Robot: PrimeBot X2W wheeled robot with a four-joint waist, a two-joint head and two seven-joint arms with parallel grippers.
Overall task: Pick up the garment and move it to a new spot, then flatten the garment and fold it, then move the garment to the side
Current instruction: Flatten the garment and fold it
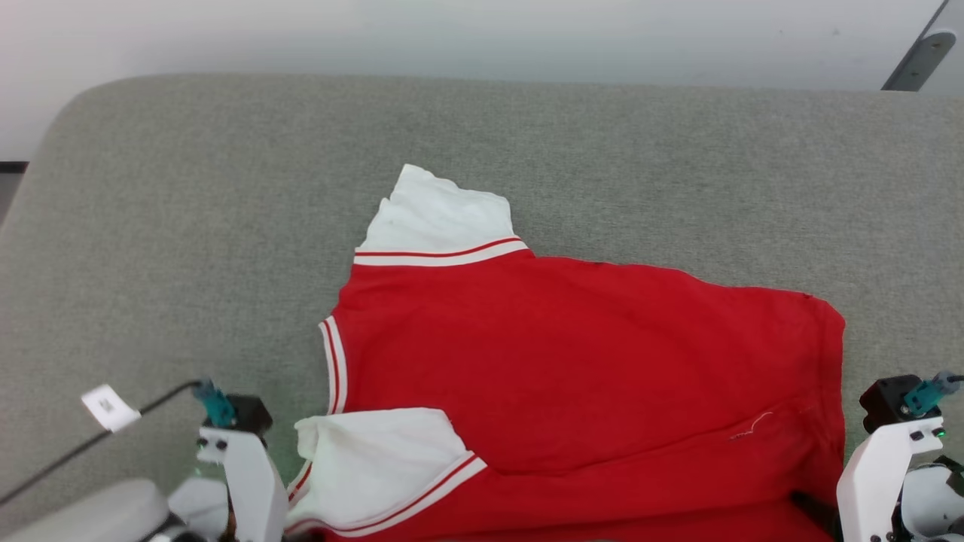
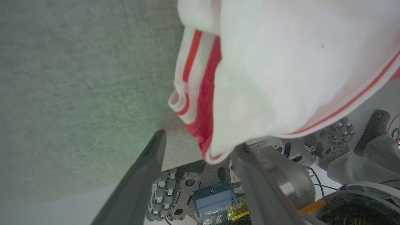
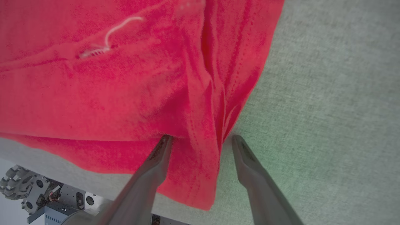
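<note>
The garment (image 1: 572, 361) lies spread on the grey table (image 1: 188, 226), plain red side up, with one white sleeve (image 1: 440, 218) at the far side and another (image 1: 376, 459) at the near left. Its lettering and number are hidden. Its lower part lies close to the table's near edge. My left gripper (image 2: 200, 147) is open, and the near sleeve's striped corner (image 2: 206, 137) hangs between its fingers. My right gripper (image 3: 200, 139) is open too, straddling the red hem corner (image 3: 200, 162) at the near right. In the head view, the two pale wrists (image 1: 241, 467) (image 1: 881, 467) flank the garment.
A white tag (image 1: 109, 406) on a dark cable lies at the near left of the table. My wheeled base (image 2: 212, 200) shows below the table's edge. A pale wall runs behind the table, with a grey bracket (image 1: 919, 60) at the top right.
</note>
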